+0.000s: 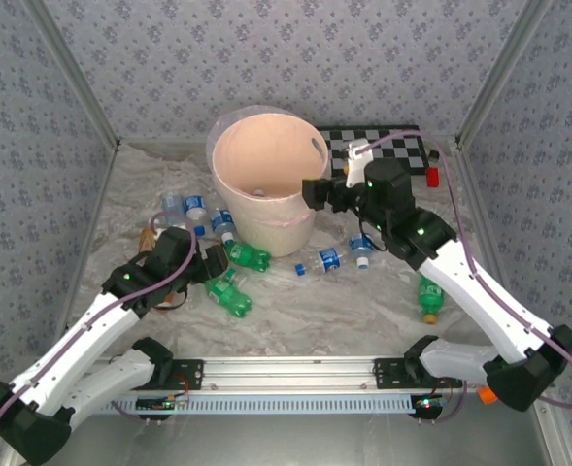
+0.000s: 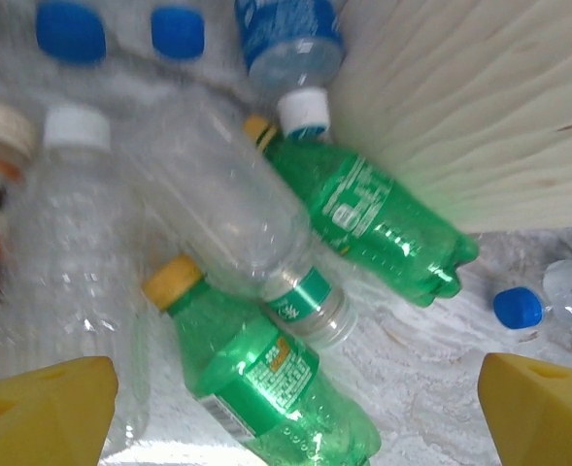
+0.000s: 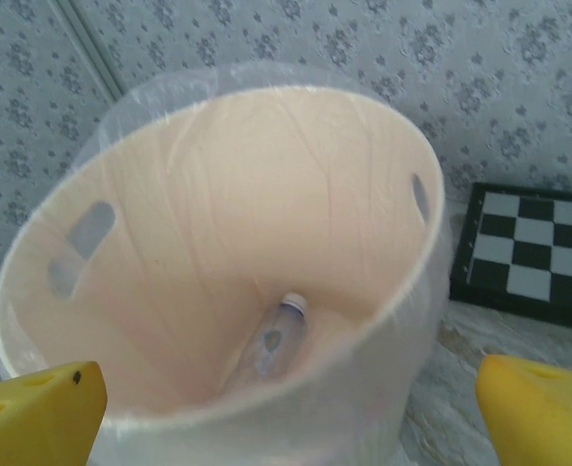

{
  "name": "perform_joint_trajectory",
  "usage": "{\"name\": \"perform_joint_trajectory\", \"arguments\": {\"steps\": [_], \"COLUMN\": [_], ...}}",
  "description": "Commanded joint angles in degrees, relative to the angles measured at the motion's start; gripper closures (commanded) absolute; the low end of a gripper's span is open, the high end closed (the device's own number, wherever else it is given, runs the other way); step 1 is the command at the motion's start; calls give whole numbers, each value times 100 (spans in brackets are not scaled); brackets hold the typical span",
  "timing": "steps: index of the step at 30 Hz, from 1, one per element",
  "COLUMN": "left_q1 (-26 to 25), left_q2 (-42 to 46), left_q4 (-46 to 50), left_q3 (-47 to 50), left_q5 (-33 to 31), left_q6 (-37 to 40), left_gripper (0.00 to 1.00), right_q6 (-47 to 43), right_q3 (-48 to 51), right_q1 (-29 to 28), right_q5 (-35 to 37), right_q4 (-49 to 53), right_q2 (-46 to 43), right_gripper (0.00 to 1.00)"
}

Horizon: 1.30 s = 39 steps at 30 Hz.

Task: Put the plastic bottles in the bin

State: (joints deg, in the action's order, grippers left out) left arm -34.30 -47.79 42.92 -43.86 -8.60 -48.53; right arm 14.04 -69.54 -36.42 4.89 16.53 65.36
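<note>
The bin is a large peach-cream bucket with a clear liner, standing at the back middle. Its wall rises beside a cluster of plastic bottles. My left gripper is open over a green bottle with a yellow cap, its yellow fingers well apart from it. A clear bottle lies alongside that one, with a second green bottle behind. My right gripper hangs open and empty at the bin's rim. One clear bottle lies inside the bin.
A checkerboard lies behind and to the right of the bin. Blue-labelled clear bottles lie in front of the bin, and a green one lies under the right arm. Patterned walls close in the crinkled white surface.
</note>
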Motion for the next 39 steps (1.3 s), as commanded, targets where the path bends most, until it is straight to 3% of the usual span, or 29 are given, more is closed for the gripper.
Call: {"name": "perform_joint_trajectory", "arguments": {"steps": [1, 6, 12, 26, 39], "left_q1": [-41, -158, -544, -671, -674], "left_q2": [-59, -111, -658, -1175, -1472], "left_q4": [-245, -732, -819, -1221, -1422], "left_q3": [304, 795, 844, 1233, 1450], "left_q5": [481, 684, 513, 306, 111], "left_q6": [-991, -1883, -2283, -2657, -2697], "left_gripper": [6, 14, 15, 23, 31], "right_q6": [-68, 8, 129, 608, 626], "right_q3": [505, 1148, 1675, 2197, 2076], "right_q1": [-23, 24, 89, 136, 127], "right_q5": [237, 372, 391, 629, 487], "right_q4": [-50, -3, 68, 185, 139], "right_q2": [-501, -1258, -1812, -2338, -2344], "right_gripper": [0, 0, 0, 0, 0]}}
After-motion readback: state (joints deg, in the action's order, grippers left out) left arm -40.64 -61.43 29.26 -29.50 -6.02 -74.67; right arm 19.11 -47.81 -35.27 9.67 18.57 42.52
